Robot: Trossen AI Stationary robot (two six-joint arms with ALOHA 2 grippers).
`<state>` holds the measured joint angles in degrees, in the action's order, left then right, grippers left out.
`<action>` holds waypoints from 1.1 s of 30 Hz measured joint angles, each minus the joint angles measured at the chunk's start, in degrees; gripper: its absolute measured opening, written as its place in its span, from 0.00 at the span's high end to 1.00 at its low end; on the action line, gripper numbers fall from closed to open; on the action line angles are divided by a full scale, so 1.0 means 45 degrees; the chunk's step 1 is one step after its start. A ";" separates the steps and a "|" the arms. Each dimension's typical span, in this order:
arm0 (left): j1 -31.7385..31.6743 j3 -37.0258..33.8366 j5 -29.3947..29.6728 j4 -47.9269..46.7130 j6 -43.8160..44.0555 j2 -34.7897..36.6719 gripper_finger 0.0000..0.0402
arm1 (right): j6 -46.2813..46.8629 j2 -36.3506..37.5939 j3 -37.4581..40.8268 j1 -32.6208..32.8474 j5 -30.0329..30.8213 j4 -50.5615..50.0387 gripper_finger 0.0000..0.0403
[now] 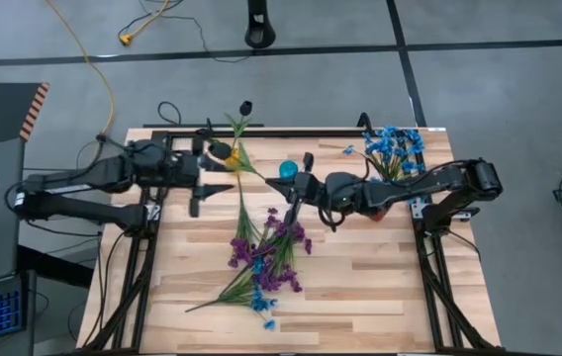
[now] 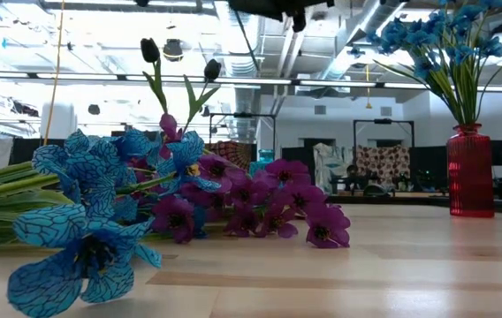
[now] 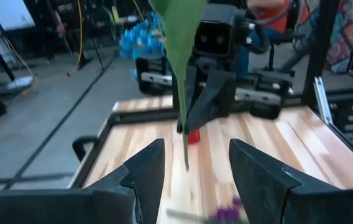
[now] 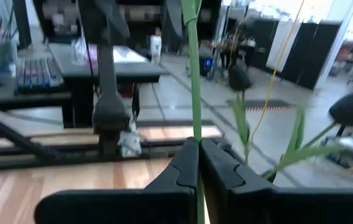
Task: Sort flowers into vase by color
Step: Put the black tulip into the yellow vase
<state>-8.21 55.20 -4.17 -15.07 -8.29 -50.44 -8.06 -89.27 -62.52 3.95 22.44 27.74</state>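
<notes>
I worked in an open lab or workshop: exposed ceiling ducts (image 2: 357,35), grey taped concrete floor (image 1: 499,89), a keyboard (image 4: 36,73) on a desk beside my bench (image 1: 360,297).

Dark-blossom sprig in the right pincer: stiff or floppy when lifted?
Probably fairly stiff: the dark-blossom sprig stands upright in the left wrist view, leaves well above the right pincer. Likely light and thin, so it may twist in the right pincer, shut on the bare stem. Its leaves look bendy and could snag the open left pincer nearby.
</notes>
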 joint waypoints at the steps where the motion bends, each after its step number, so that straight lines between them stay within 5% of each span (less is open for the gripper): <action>1: 0.0000 0.0000 0.0001 0.0535 -0.0057 -0.0288 0.58 | -0.0245 0.0000 0.0000 -0.0002 0.0000 0.0279 0.92; 18: 0.0142 0.0000 -0.0233 0.5442 -0.0164 -0.2674 0.58 | -0.1358 0.0000 0.0000 -0.0002 -0.0005 0.1905 0.92; 33: 0.0479 0.0000 -0.0212 0.5961 -0.0434 -0.2786 0.73 | -0.1324 0.0000 0.0000 0.0003 -0.0053 0.1911 0.92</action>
<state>-6.05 55.20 -5.12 11.76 -10.24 -62.98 -14.02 -89.27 -62.52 3.97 22.20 36.34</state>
